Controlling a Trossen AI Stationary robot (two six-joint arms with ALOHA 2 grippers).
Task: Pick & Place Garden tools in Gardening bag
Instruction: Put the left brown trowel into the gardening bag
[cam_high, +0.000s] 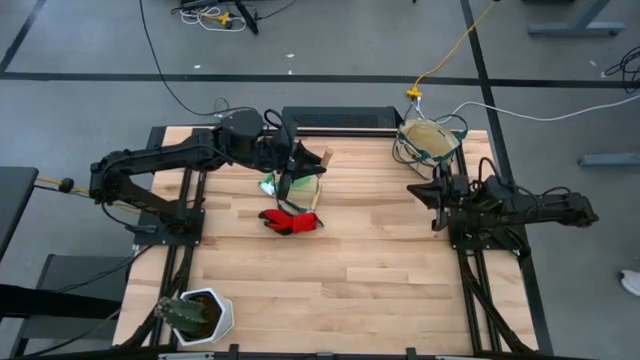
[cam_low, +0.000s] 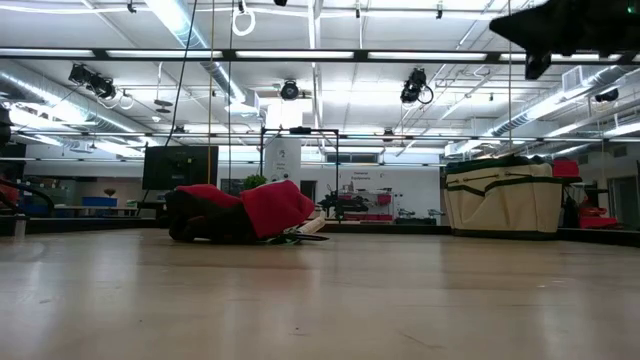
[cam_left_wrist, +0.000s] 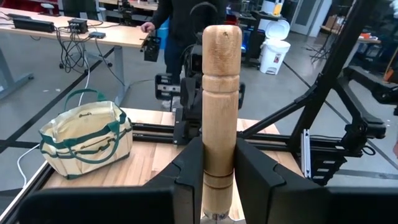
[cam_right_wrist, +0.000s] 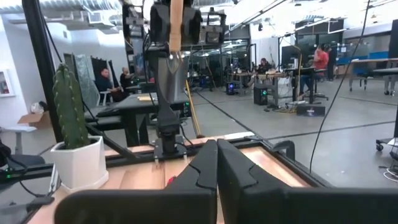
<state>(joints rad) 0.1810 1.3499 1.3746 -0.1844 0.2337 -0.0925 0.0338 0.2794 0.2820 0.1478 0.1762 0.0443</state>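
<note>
My left gripper (cam_high: 300, 160) is above the table's far middle, shut on a wooden-handled hand tool (cam_left_wrist: 221, 93). Below it a translucent green vessel (cam_high: 270, 185) lies on the table. Next to the vessel, nearer the table's near edge, lies a red glove (cam_high: 290, 220), which also shows in the low view (cam_low: 270, 208). The beige bag with green trim (cam_high: 430, 140) stands open at the far right, and it also shows in the left wrist view (cam_left_wrist: 87, 140). My right gripper (cam_high: 415, 190) is shut and empty, just on the near side of the bag. My left gripper pinches the tool's wooden handle (cam_left_wrist: 219, 168) between its two fingers (cam_left_wrist: 189, 168). The fingers lie across the handle. Its rounded free end (cam_left_wrist: 222, 37) sticks up above the fingers. The metal part (cam_right_wrist: 176, 62) hangs below the gripper, clear of the table.
A white pot with a cactus (cam_high: 200, 315) stands at the near left corner. The arms' dark frames run along the left and right table edges. A person (cam_left_wrist: 186, 18) stands beyond the table's right edge.
</note>
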